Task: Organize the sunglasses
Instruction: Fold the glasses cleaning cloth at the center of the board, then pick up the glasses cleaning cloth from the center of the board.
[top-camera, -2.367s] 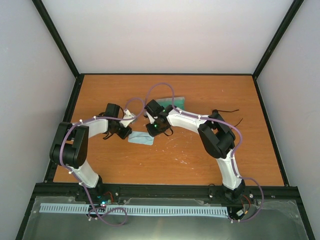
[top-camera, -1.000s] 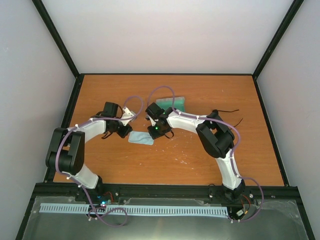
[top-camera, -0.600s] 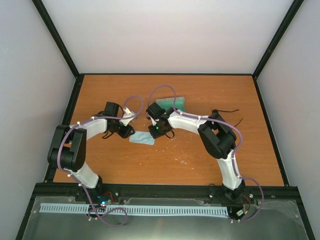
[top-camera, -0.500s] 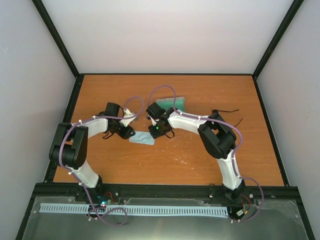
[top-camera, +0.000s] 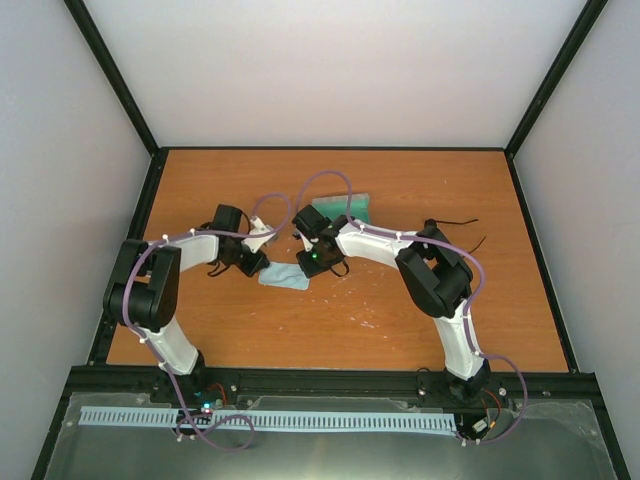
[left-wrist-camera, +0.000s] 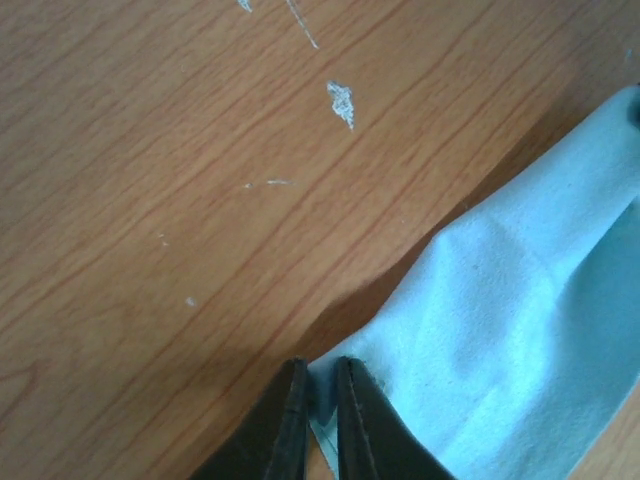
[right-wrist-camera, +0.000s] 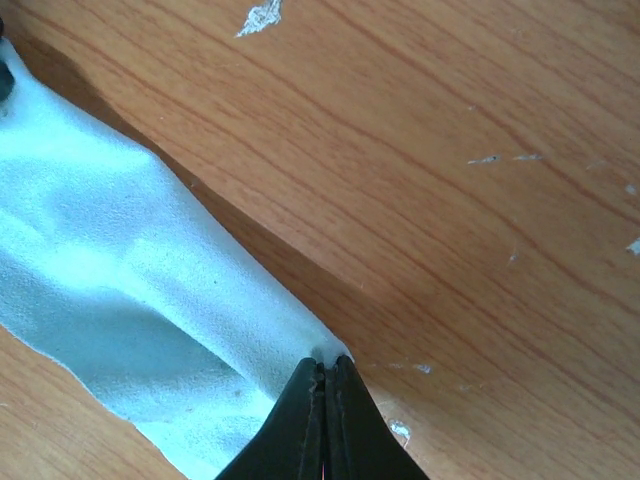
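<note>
A pale blue cloth lies mid-table between my two grippers. My left gripper is closing on the cloth's left corner; in the left wrist view the cloth sits between the gripper's nearly closed fingertips. My right gripper is shut on the cloth's right corner; the right wrist view shows the gripper pinching the cloth. The cloth lies on the table between the two corners. Of the sunglasses only thin black temple arms show, sticking out from behind my right arm's elbow.
The grey case with mint-green inside lies open behind the right gripper. The wooden table has white scuffs and is ringed by a black frame and white walls.
My left gripper has moved a little to the right onto the cloth's left corner. The right gripper and the cloth have hardly moved.
</note>
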